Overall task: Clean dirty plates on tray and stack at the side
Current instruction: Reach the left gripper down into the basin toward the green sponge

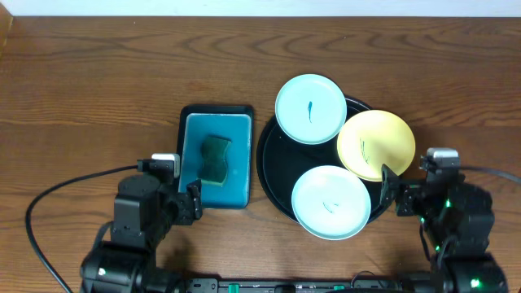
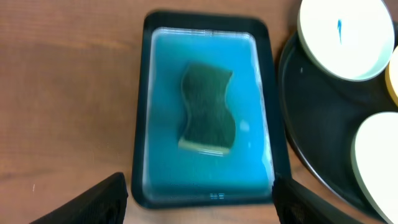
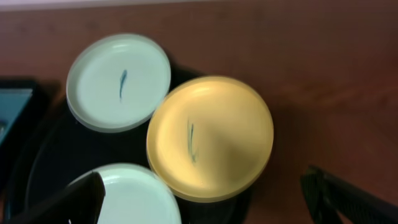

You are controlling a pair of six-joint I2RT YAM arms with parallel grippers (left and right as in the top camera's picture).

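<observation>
**Wooden surface laid out, no plate wiped yet**

Brown wooden surface (image 1: 81, 98) carries everything, with both arms drawn back at its near edge. All three plates sit on the round black tray (image 1: 273, 175). One mint plate (image 1: 311, 108) lies at the far side and juts over the rim. The yellow plate (image 1: 376, 145) is at the right edge, and its edge seems to overlap its neighbours. The second mint plate (image 1: 331, 202) is nearest the robot. Each shows a small dark smear, and no stack exists beside the tray.

Just left of the round tray stands a smaller rectangular tray (image 1: 216, 108) with a teal inside. A dark green sponge (image 1: 215, 158) lies flat in it, untouched.

The left jaws hang spread wide above the near end of the rectangular tray and hold nothing. The right jaws are likewise parted and empty, just beside the yellow plate.

Judged from this layout, the task stands at its very start, in the approach before any cleaning. The next move probably calls for the left arm (image 1: 142, 216) to reach forward, descend and close across the sponge's narrow waist. The right arm (image 1: 456, 216) would need to grip a plate's thin rim, most likely the yellow one, without disturbing the plates it touches.
</observation>
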